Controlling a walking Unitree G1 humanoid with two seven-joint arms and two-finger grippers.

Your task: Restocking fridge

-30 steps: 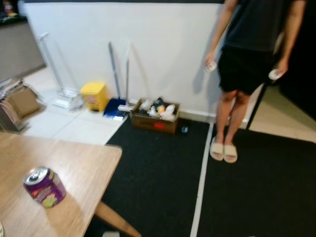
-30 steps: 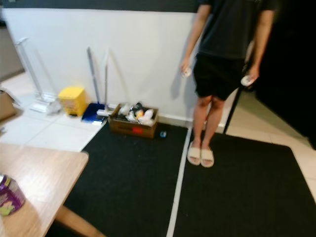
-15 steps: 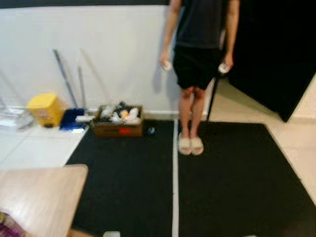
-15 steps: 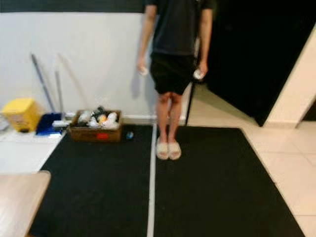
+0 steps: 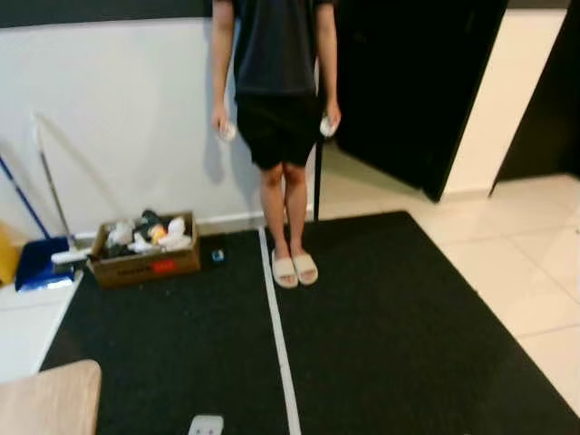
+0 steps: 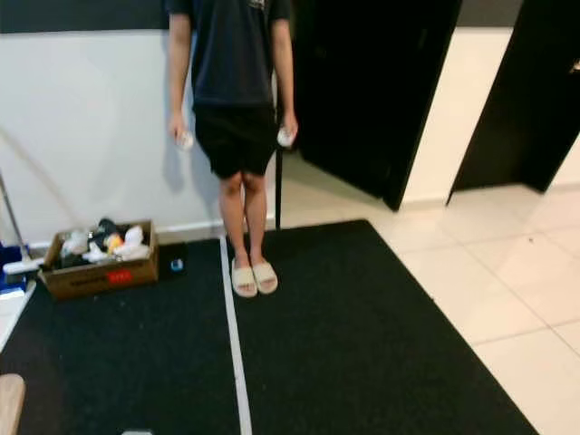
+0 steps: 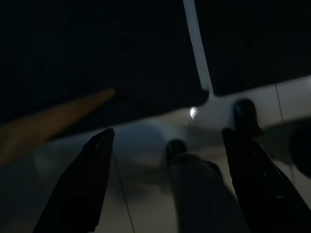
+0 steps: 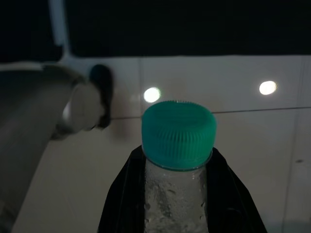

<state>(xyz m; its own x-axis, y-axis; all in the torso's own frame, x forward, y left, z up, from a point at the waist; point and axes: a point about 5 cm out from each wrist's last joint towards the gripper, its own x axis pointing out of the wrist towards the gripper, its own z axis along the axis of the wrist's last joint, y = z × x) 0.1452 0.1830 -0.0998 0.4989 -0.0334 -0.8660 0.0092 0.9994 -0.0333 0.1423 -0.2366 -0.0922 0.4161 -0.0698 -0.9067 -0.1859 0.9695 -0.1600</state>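
No legible writing is seen; a red label on the cardboard box (image 5: pixel 145 260) is too blurred to read. The right end effector (image 8: pixel 180 194) is pinched on a clear bottle (image 8: pixel 176 194) w/ green cap (image 8: pixel 178 132). The left end effector (image 7: pixel 170 179) is spread, empty. A person (image 5: pixel 276 109) stands right of the box, on the black mat (image 5: pixel 381 335); bench corner (image 5: pixel 50 399) near the box; open tiled floor (image 6: pixel 517 299) beyond the mat's right edge.
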